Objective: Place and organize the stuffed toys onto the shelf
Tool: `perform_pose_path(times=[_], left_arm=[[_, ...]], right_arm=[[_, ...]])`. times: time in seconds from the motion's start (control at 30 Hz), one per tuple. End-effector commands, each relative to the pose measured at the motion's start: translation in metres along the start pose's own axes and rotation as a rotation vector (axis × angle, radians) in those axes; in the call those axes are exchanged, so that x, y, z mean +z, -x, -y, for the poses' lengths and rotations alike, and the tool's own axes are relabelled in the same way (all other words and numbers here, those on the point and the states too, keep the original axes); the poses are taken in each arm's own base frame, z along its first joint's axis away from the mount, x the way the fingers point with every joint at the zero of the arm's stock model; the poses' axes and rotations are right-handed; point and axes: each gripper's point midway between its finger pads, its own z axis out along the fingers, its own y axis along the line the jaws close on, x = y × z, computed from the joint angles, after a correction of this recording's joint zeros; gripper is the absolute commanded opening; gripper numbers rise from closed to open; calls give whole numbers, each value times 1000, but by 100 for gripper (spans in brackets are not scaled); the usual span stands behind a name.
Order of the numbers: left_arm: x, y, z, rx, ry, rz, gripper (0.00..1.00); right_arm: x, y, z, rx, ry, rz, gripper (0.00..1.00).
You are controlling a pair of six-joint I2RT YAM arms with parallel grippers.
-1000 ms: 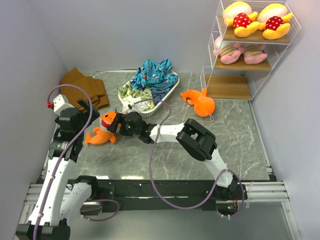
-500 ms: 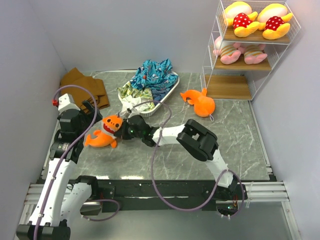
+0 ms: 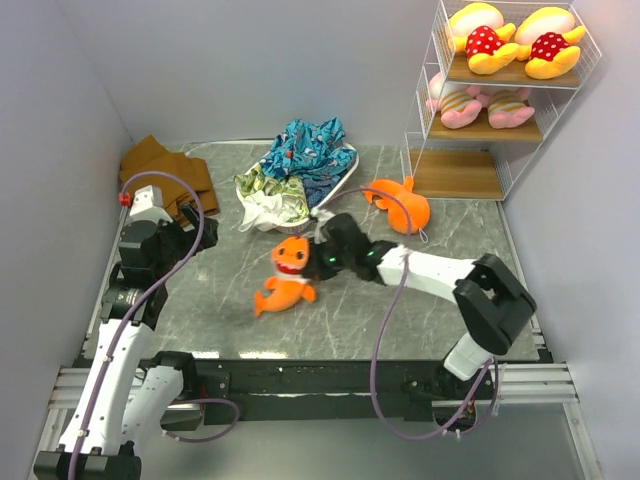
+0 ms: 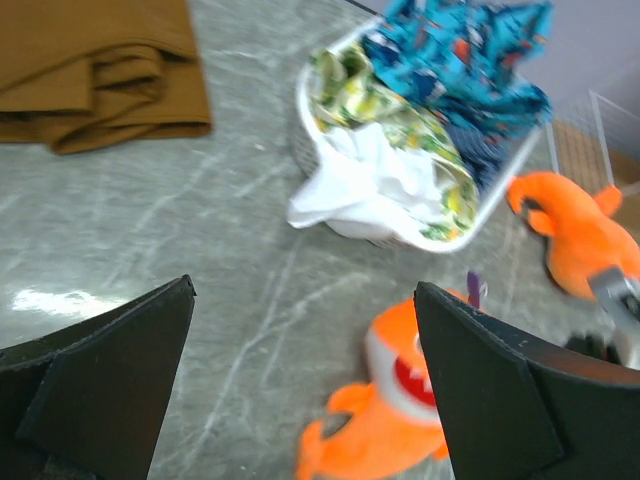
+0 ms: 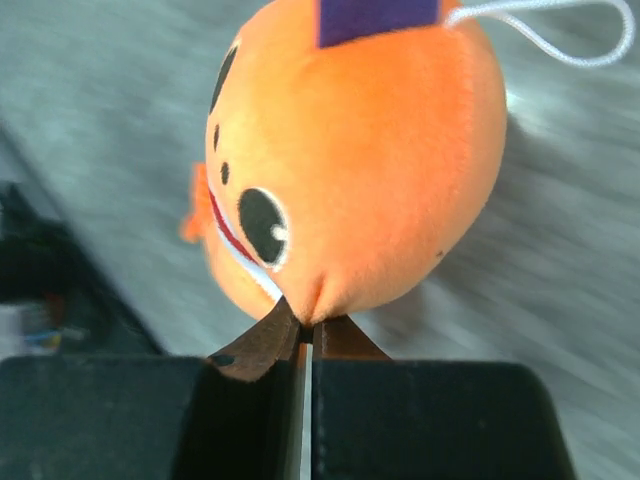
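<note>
While outstretched leftward, right tool [image 3: 312, 262] tight on orange shark [image 3: 286, 276].

We are looking at a robot test cell in a lab. Plain pale walls [image 3: 300, 70] box in a small marble-patterned table [image 3: 470, 230] on three sides. Along the bottom of the frame, a black rail [image 3: 300, 375] carries two arm bases, and purple cables [image 3: 378, 340] loop loose. At the upper right stands a white wire shelf [image 3: 455, 175] holding plush toys [image 3: 487, 45].
</note>
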Motion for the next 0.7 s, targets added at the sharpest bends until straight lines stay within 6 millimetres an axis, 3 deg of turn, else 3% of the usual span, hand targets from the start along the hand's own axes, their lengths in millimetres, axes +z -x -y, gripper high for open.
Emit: perform_pose_path(times=[0.0, 0.07, 0.1, 0.33, 0.47, 0.67], left_arm=[[0, -1, 32, 32, -179, -27, 99], [3, -5, 33, 35, -187, -41, 99], [4, -4, 32, 38, -184, -41, 99], [8, -9, 31, 45, -181, -70, 99], [8, -10, 32, 48, -190, -70, 98], [4, -7, 32, 49, -188, -56, 97]], right_arm=[[-51, -25, 63, -104, -113, -193, 6], [-65, -27, 78, -158, -145, -259, 7], [-70, -10, 86, -171, -165, -240, 7], [-69, 17, 111, -195, -257, -275, 21], [-71, 38, 117, -208, -293, -240, 48], [-83, 49, 140, -88, -468, -157, 68]])
